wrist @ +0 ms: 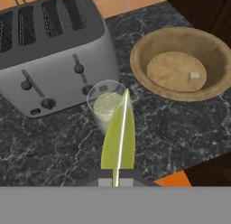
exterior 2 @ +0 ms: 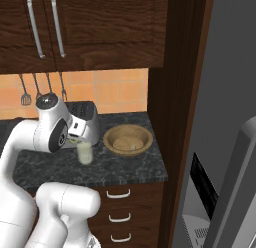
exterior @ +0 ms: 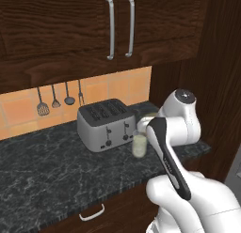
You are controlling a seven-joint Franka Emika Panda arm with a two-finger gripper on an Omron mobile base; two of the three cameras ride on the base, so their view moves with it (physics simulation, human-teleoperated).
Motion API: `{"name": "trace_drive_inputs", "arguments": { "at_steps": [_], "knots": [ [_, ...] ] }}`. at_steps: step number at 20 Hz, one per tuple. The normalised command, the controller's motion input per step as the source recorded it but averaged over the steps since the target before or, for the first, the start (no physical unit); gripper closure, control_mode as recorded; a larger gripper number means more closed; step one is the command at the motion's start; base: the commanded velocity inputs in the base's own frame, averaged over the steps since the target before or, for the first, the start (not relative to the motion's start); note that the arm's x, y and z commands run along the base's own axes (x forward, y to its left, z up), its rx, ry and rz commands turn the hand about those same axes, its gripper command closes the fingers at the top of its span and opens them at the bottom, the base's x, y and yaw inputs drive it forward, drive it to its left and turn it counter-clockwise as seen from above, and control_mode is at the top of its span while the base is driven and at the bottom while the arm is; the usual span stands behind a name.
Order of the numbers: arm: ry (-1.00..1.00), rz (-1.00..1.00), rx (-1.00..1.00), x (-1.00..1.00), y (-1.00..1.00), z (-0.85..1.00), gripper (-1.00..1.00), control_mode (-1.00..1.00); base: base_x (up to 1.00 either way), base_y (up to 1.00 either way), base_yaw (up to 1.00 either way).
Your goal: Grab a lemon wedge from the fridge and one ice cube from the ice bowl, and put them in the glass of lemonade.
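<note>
Currently we list, largest first: one fridge (exterior 2: 225, 157), grey, at the right; one toaster (wrist: 49, 51), four slots, on the counter (exterior: 42, 171); one ice bowl (wrist: 149, 78), holding one ice cube (wrist: 194, 77); one glass of lemonade (wrist: 107, 105), just before the toaster; one lemon wedge (wrist: 119, 137). Our gripper (wrist: 116, 179) is clenched on the wedge, poised above the glass, we judge for dropping it in.

Silver four-slot toaster (exterior: 105, 125) on dark marble counter (exterior: 42, 171), utensils (exterior: 56, 99) hanging on tiles
</note>
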Motion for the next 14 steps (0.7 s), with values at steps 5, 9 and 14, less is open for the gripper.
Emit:
{"name": "trace_drive_inputs", "arguments": {
  "at_steps": [5,9,14],
  "knots": [
    [0.00,0.00,0.00,0.07,0.00,-0.06,1.00,-1.00,0.00,0.00,0.00],
    [0.01,0.00,-0.02,0.49,0.21,0.00,1.00,-1.00,0.00,0.00,0.00],
    [0.04,0.00,-0.02,0.48,0.17,-0.06,1.00,-1.00,0.00,0.00,0.00]
  ]
}}
